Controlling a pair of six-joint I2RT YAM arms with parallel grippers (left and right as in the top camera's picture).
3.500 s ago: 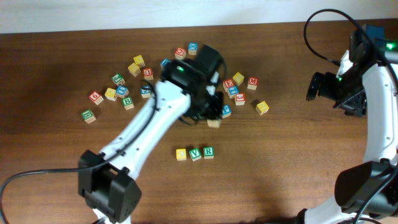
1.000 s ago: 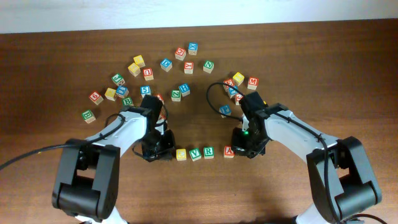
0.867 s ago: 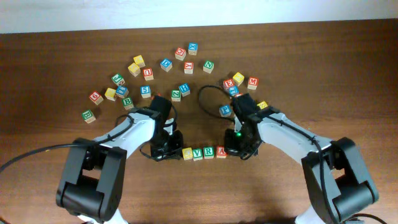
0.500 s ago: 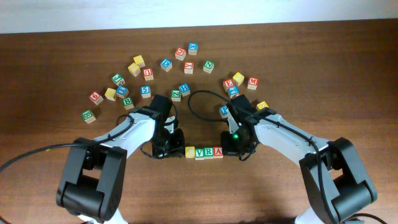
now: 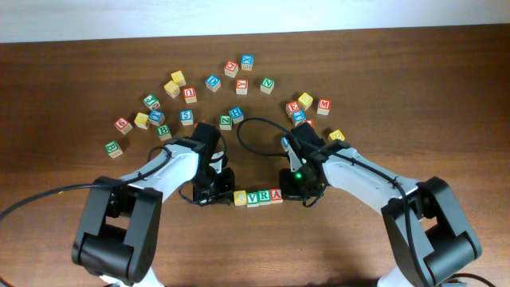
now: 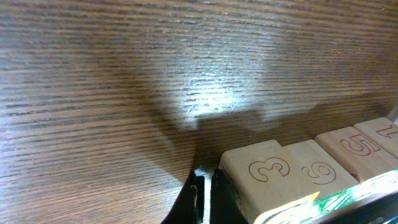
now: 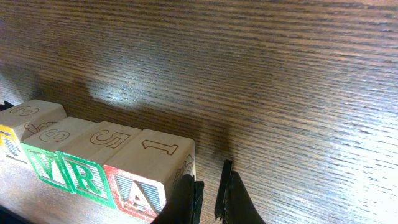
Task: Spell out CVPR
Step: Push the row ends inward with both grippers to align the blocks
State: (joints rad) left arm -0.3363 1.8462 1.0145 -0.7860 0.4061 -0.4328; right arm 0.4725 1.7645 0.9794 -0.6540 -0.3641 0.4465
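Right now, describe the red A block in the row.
The red A block is a pale wooden cube: a red-framed A on top, an outlined 1 on its side. It sits flat on the table, at the row's right end, flush against the green R block. A finger of the right gripper seems to touch its free side.

Looks like a robotics lab bench: a bare dark wood table with a plain white wall along its far edge, two white-and-black robot arms reaching over it, and toy alphabet blocks scattered across its far half.
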